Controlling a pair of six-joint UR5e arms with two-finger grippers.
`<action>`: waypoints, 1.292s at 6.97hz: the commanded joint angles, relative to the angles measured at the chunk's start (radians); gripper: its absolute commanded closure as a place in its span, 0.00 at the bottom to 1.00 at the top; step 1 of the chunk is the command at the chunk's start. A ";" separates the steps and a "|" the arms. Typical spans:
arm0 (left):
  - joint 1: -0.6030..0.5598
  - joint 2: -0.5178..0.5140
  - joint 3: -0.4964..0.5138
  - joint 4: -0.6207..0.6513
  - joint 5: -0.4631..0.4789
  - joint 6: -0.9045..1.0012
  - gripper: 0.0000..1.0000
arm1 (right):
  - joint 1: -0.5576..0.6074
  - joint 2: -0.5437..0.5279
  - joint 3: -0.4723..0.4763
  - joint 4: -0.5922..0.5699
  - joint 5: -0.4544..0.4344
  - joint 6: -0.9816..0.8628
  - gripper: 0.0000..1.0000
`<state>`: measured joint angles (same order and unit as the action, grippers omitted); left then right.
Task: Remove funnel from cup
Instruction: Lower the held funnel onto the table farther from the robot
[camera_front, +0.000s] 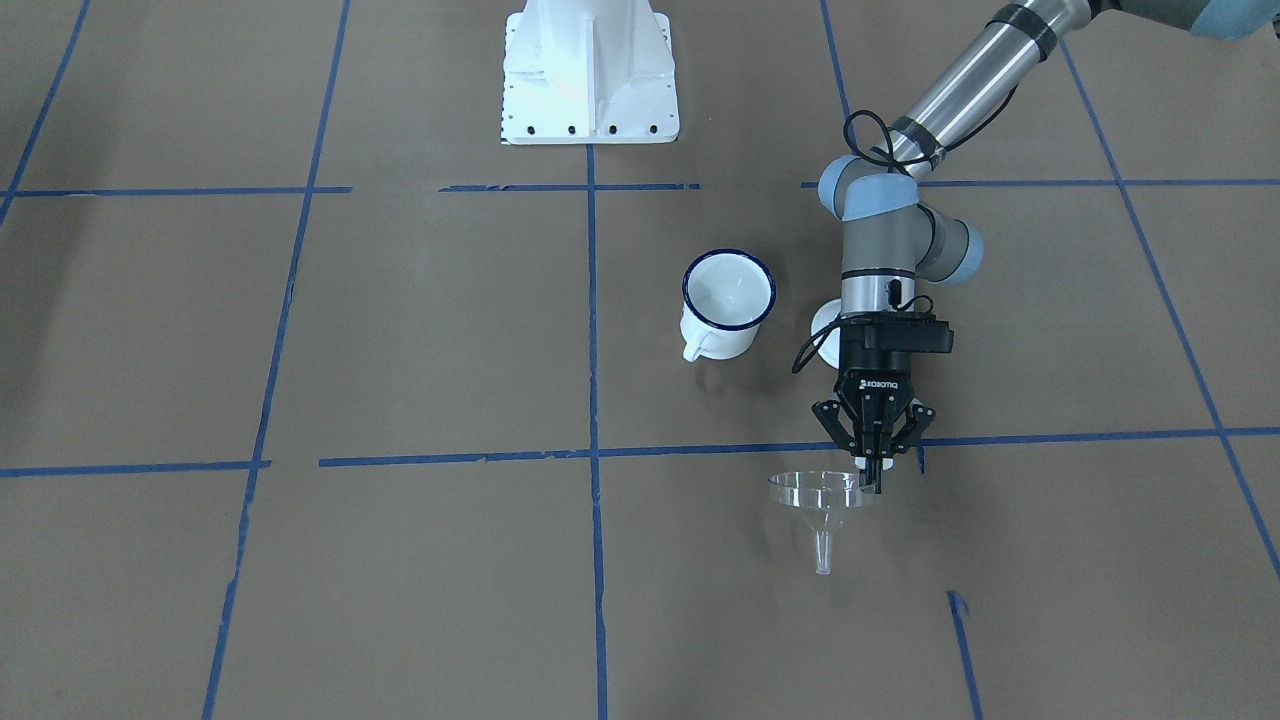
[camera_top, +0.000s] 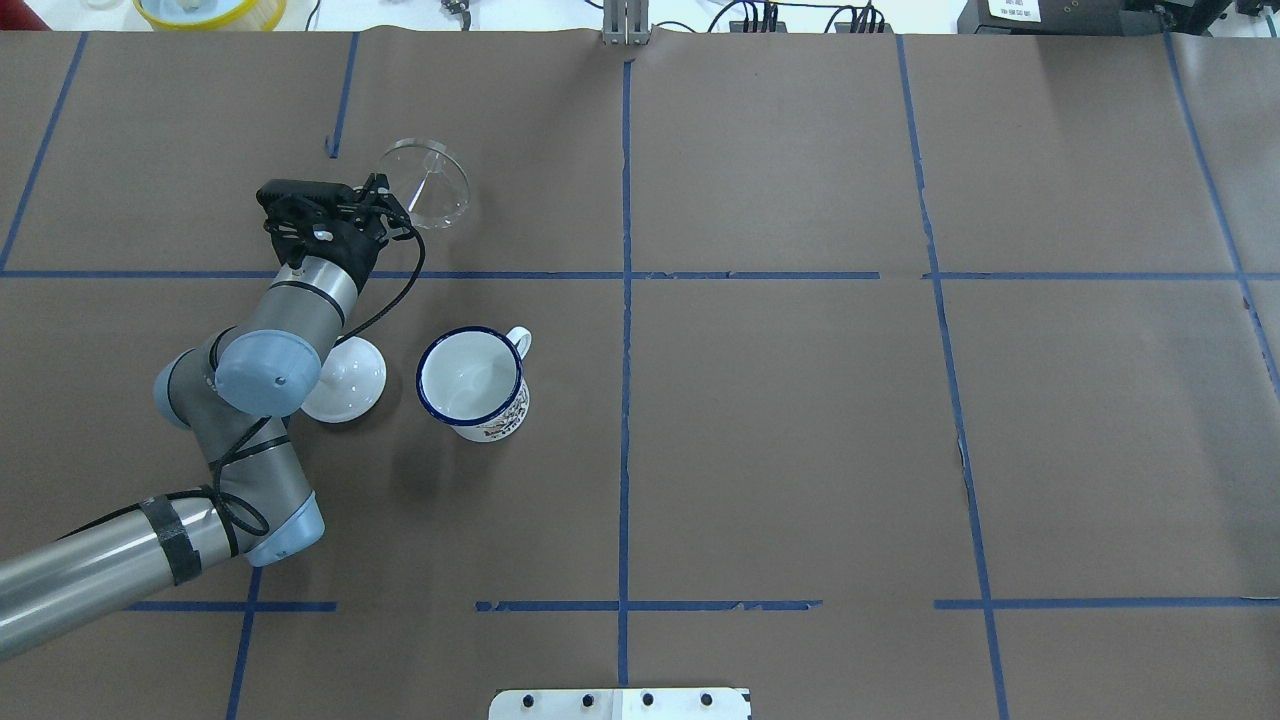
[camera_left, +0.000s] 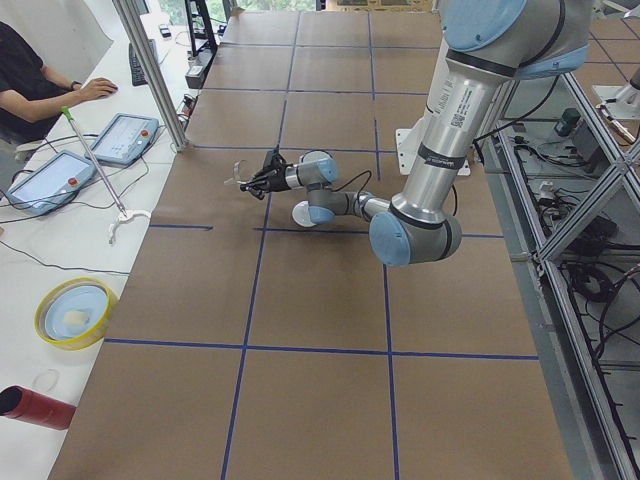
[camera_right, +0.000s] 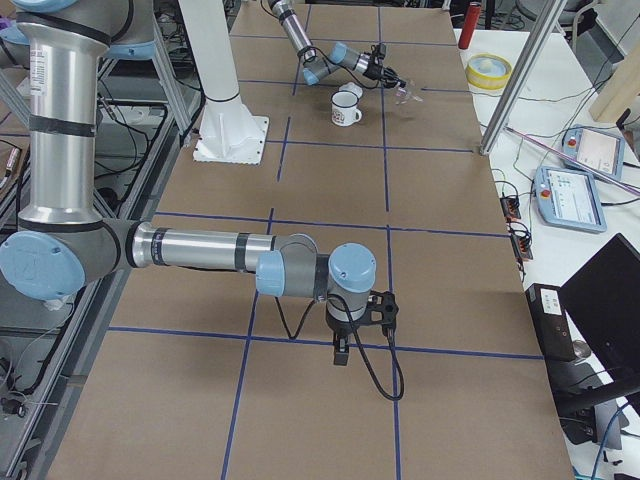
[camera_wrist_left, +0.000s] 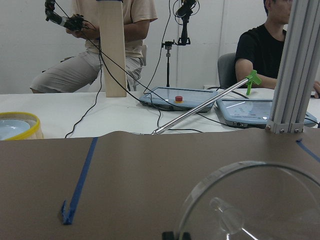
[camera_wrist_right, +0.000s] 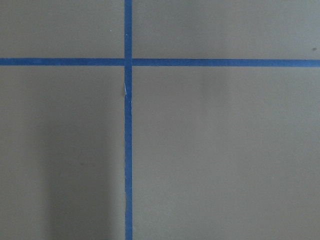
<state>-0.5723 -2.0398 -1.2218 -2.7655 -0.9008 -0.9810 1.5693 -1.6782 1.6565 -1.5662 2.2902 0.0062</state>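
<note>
Toward the operators' side of the brown surface (camera_front: 400, 560), the left gripper (camera_front: 876, 484) has its fingers pinched nearly together on the rim of the clear funnel (camera_front: 815, 495). The funnel is out of the cup (camera_front: 727, 300) and well apart from it, across a blue tape line (camera_front: 700, 450). The cup stands upright near a white lid (camera_top: 347, 378), while the right gripper (camera_right: 342, 352) hangs far off, its fingers wide open.

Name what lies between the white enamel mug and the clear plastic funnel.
Front-facing view: only a blue tape line on brown paper separates the white enamel mug from the clear funnel.
</note>
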 joint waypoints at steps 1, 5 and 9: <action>-0.023 -0.025 0.031 0.001 -0.001 -0.013 1.00 | 0.000 0.000 -0.001 0.000 0.000 0.000 0.00; -0.034 -0.043 0.073 0.001 -0.009 -0.012 1.00 | 0.000 0.000 0.000 0.000 0.000 0.000 0.00; -0.034 -0.045 0.074 0.003 -0.009 -0.010 0.47 | 0.000 0.000 0.000 0.000 0.000 0.000 0.00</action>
<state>-0.6059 -2.0842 -1.1475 -2.7629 -0.9096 -0.9914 1.5693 -1.6782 1.6559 -1.5662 2.2902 0.0061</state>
